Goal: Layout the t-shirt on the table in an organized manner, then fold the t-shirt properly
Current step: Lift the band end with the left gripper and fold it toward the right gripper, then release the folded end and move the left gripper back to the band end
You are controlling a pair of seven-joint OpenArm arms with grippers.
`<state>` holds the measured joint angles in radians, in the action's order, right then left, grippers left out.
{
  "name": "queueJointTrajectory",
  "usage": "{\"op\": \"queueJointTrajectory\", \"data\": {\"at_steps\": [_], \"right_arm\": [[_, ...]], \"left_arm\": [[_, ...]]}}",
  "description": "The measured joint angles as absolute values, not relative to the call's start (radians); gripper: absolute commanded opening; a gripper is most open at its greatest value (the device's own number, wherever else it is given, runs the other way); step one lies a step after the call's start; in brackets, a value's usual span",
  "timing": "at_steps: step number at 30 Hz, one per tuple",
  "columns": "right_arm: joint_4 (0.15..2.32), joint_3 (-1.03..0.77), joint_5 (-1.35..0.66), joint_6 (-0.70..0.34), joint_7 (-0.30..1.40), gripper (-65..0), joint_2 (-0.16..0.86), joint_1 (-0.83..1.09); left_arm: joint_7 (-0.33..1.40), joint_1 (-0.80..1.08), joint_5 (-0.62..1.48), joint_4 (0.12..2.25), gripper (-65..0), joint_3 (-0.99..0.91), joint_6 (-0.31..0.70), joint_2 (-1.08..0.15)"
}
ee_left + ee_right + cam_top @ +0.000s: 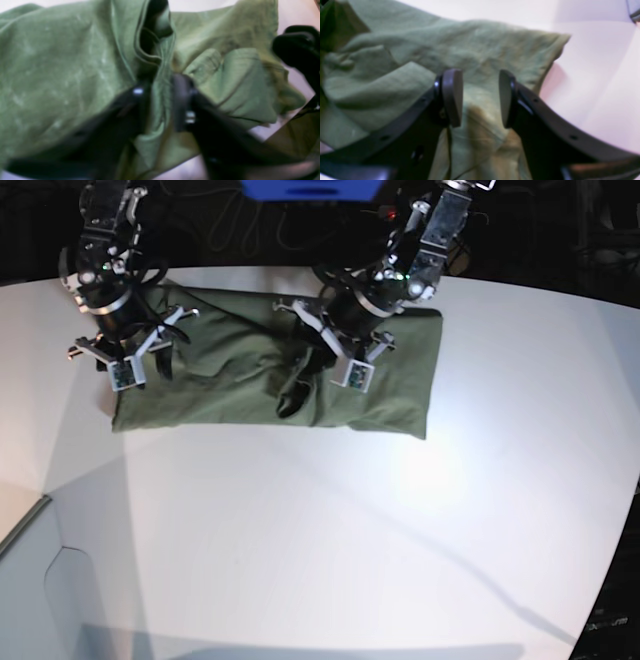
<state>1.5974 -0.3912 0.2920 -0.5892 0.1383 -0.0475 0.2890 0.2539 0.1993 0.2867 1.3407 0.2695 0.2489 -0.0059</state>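
Observation:
The olive-green t-shirt (pixel 230 380) lies as a wrinkled band across the far part of the white table (pixel 350 530). My left gripper (pixel 293 393) is down on the shirt's middle. In the left wrist view its fingers (pixel 182 100) stand slightly apart, with a raised ridge of the t-shirt (pixel 50 75) between them; the picture is blurred. My right gripper (pixel 140 368) hovers over the shirt's left end. In the right wrist view this gripper (pixel 480 97) is open above the t-shirt (pixel 482 45), with nothing between its pads.
A dark floor and cables lie behind the table's far edge. A grey panel (pixel 30 580) stands at the near left corner. A dark blurred shape (pixel 297 47) shows at the right of the left wrist view.

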Motion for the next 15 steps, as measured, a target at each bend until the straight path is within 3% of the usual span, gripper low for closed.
{"op": "queueJointTrajectory", "data": {"at_steps": [3,6,15], "right_arm": [[1.621,-0.432,0.292,-0.589,0.141,-31.3,-0.067,0.291],[1.615,-0.461,0.292,-0.590,0.141,-25.5,-0.080,0.283],[1.438,-0.544,0.290,-0.589,0.138,-23.7,-0.066,0.179]], "left_arm": [[0.250,0.203,0.290,1.344,-22.8,0.291,0.250,-0.004],[0.253,0.205,0.289,1.365,-14.8,0.291,0.250,-0.004],[0.250,0.204,0.294,1.520,-14.2,0.240,0.262,-0.040]]}}
